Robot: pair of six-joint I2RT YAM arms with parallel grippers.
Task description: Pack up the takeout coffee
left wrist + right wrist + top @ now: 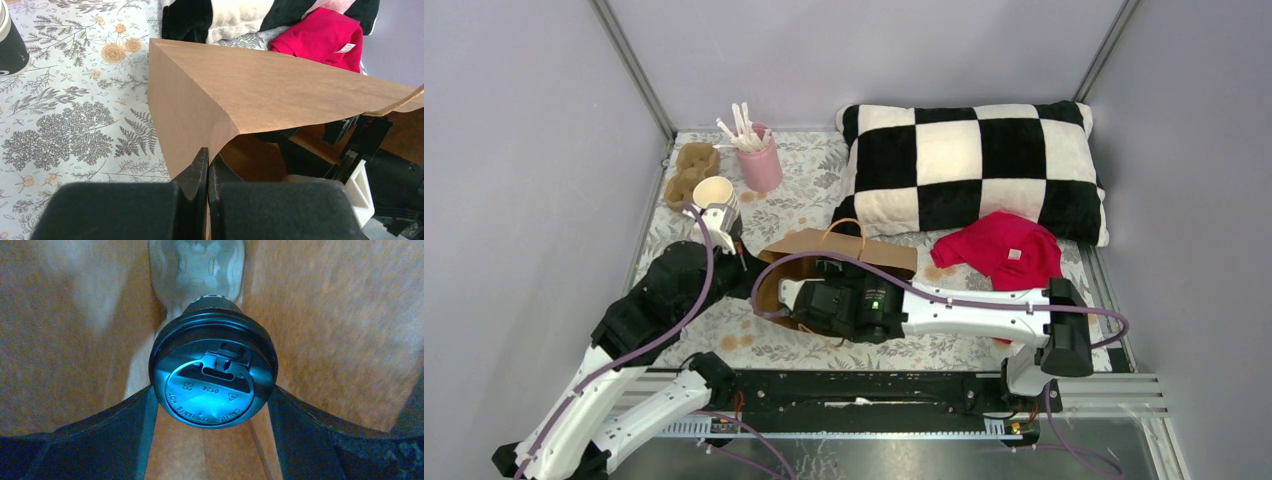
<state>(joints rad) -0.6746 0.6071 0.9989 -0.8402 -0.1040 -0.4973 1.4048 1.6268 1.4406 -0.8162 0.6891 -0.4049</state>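
Currently right tool is inside brown paper bag, which stands upright on floral bench. Its fingers press both sides of takeout coffee: cup gripped, black sip lid facing wrist camera, bag walls all around. Left tool closed tight, pinching edge of bag mouth. Checkered pillow and red cloth lie behind bag. Pink holder with sticks and cup carrier stand at far left corner.
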